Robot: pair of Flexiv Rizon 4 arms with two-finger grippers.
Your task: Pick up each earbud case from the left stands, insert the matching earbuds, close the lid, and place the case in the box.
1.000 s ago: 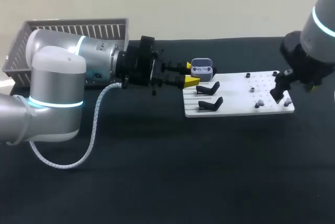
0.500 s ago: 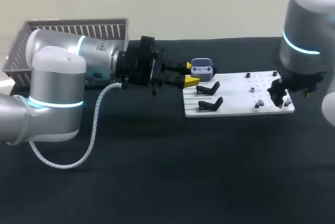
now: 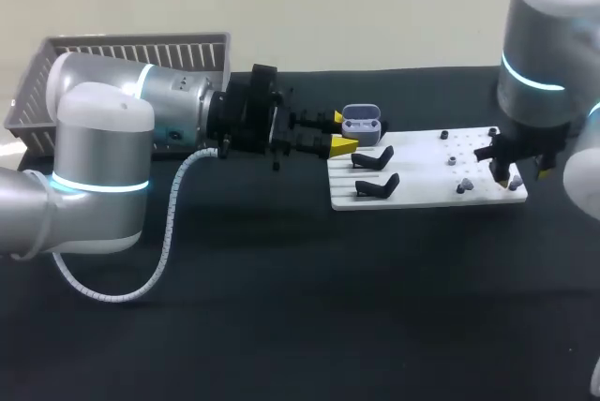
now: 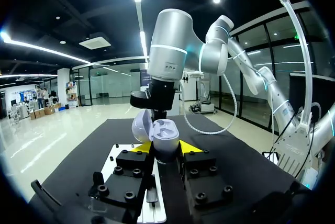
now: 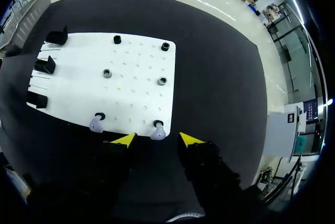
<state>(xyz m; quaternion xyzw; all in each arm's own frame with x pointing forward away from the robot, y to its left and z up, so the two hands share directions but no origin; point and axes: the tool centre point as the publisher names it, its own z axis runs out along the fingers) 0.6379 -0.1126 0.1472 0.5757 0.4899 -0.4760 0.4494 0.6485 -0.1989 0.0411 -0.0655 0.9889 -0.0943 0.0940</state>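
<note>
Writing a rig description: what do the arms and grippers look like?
The left arm and right arm are silver-grey tubes with glowing cyan rings. The left gripper and right gripper are black with yellow fingertips. A white coiled cable loops beside the left arm.

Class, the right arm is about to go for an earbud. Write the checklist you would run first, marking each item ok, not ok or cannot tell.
1. Left gripper shut on the case, fingers on both sides: ok.
2. Lid open, ready to take an earbud: ok.
3. Right gripper open: ok.
4. Earbud lined up with the gap between the right fingertips, just ahead of them: ok.
5. Second earbud seated on the board, beside the right gripper and not between its fingers: ok.
6. Case sockets empty: cannot tell.
</note>
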